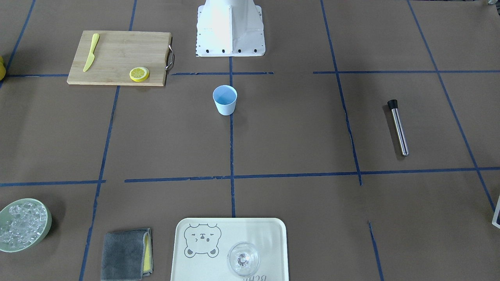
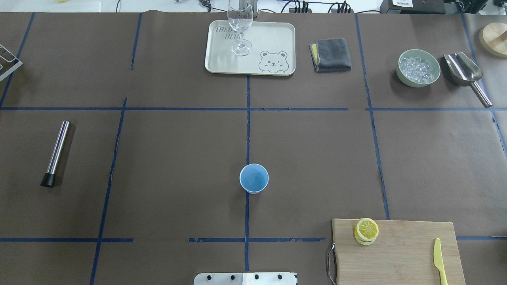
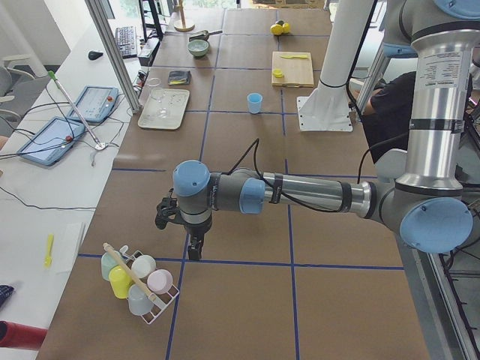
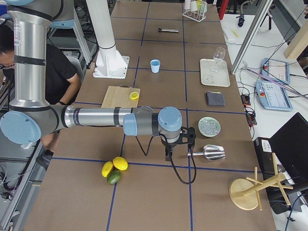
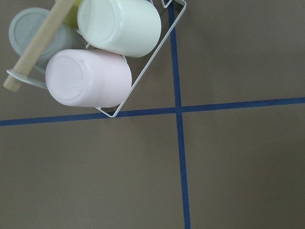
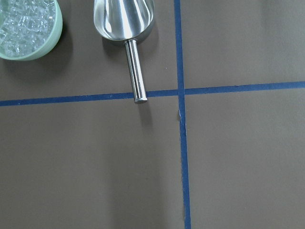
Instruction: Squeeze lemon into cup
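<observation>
On the near-right cutting board (image 2: 396,253), at its far-left corner, the lemon (image 2: 367,228) lies flat, apparently stacked on a paler twin slice (image 2: 363,239). The yellow knife (image 2: 437,257) is well apart, at the board's right edge. The cup (image 2: 254,178) stands upright at the centre of the desk (image 2: 158,158), well left of the board.

Left fingers (image 3: 194,251) hang beside pastel mugs (image 3: 142,265) at the desk's left end. Right fingers (image 4: 168,155) hang near a metal scoop (image 4: 211,152) at its right end. Only the side cameras show them, so I cannot tell whether either pair is spread or pressed together.

Judgement: the slice is light, thin and soft-fleshed, with faces that are probably slick. The best hold is across the rind, edge to edge, from above. The twin underneath raises that edge off the wood but may lift along with it. The cup looks light and tippable.
</observation>
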Available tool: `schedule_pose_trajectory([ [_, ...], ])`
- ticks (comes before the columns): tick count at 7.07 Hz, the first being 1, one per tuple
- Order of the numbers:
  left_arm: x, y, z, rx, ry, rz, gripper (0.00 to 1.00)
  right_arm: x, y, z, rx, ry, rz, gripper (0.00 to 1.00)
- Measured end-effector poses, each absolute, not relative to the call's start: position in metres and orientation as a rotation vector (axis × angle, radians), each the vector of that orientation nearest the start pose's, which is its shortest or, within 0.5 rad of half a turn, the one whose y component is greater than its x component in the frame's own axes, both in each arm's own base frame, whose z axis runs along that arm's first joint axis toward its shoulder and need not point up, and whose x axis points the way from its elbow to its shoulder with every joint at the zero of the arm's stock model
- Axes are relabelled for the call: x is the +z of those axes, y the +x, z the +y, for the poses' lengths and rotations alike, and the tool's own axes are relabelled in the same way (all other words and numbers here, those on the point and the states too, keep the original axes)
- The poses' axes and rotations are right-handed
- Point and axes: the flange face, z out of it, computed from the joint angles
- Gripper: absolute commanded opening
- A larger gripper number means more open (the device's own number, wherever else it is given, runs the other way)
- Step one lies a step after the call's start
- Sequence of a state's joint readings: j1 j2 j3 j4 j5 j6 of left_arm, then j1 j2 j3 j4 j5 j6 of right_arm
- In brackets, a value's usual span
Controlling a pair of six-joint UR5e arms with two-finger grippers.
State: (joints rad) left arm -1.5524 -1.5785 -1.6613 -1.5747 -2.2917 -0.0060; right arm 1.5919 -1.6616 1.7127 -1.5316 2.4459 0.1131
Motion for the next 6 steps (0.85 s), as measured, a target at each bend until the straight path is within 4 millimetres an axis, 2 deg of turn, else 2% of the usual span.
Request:
schedule_pose_trajectory([
  [2,0.612,-0.058,-0.502,0.05,0.093,0.721,1.0,0.613,0.062,-0.464,0.07,0.058,-0.881,1.0],
  [3,0.61,-0.058,-0.502,0.051,0.095,0.722,1.0,0.596,0.052,-0.477,0.034,0.091,-0.885,1.0],
  [5,0.605,-0.058,-0.502,0.054,0.104,0.722,1.0,0.551,0.025,-0.513,-0.046,0.165,-0.899,1.0],
  [6,0.603,-0.058,-0.503,0.052,0.106,0.722,1.0,0.538,0.007,-0.522,-0.076,0.172,-0.907,1.0],
])
